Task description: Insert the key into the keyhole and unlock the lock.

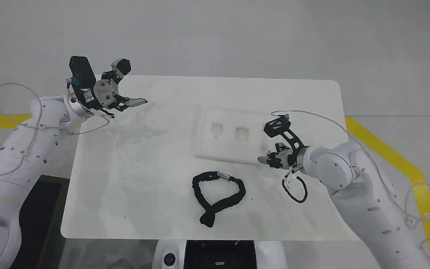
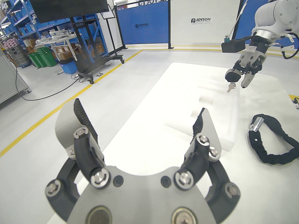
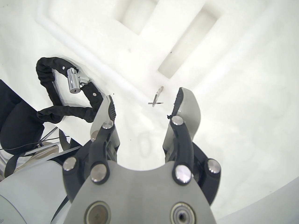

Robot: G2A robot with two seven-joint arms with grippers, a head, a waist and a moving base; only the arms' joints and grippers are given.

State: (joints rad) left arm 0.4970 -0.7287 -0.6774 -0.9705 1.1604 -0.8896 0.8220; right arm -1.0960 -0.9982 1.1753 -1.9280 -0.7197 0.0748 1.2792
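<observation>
1. A small metal key is propped upright at the edge of a white foam tray. It sits just beyond the right gripper, whose fingers are spread and hold nothing.
2. A black chain lock lies looped on the tabletop near the tray. Its shiny padlock shows its keyhole end.
3. The left gripper hovers well apart from both, fingers spread and empty.
4. The key looks light, stiff, thin and slippery (apt to tip over), so it is probably best pinched across its flat head. The chain seems floppy, so the rigid padlock is the part to steady.
</observation>
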